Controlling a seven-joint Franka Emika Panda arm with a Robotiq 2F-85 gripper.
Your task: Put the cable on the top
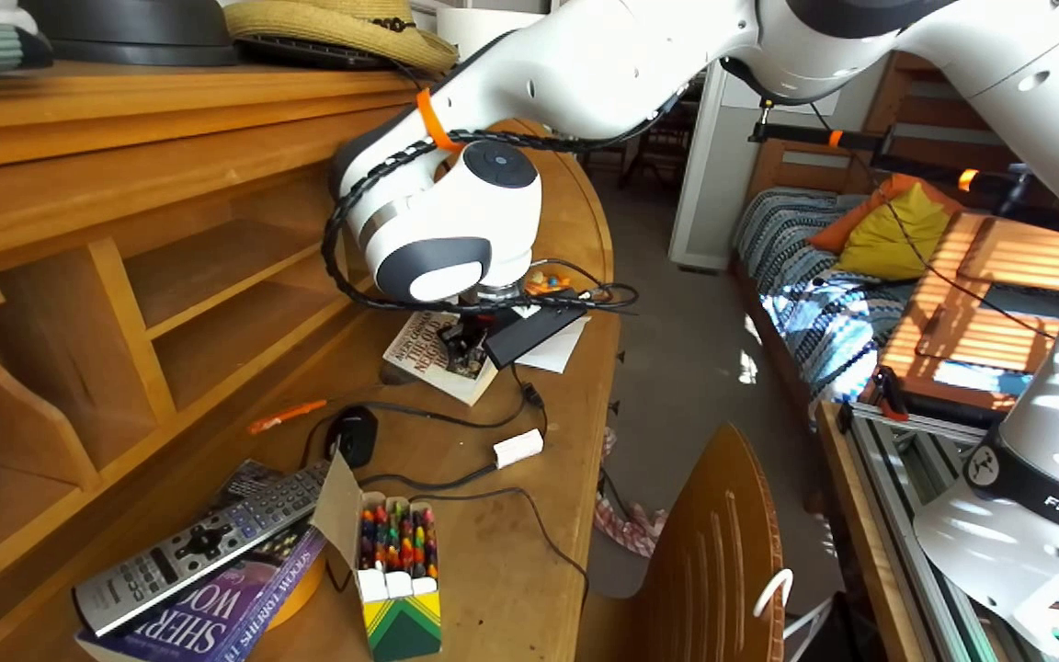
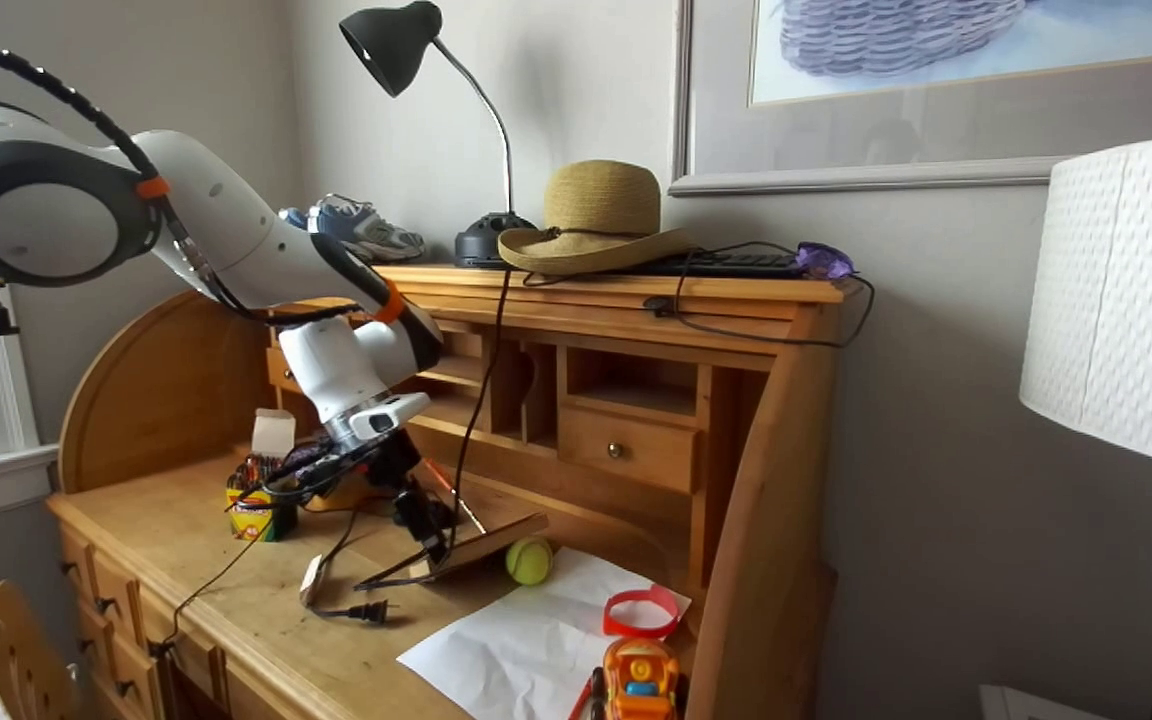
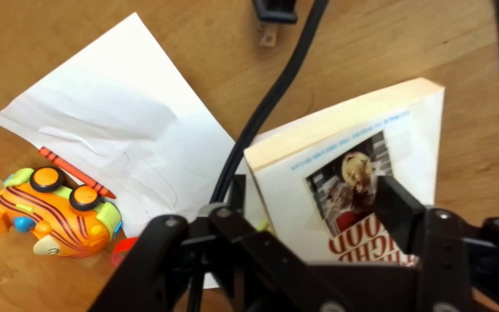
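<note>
One paperback (image 3: 340,169) under parted jaws, tennis ball (image 2: 529,561) alongside.

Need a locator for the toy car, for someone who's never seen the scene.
Start at the big wooden desk and find the wrinkled white paper lying on it. The toy car sits at the paper's edge, beside a red crayon and a red band. Chunky orange with light-green trim, it alone has black-tyred wheels.

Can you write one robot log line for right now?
gripper: open, over book | cable: outside jaws, not held | straw hat: on top
</note>
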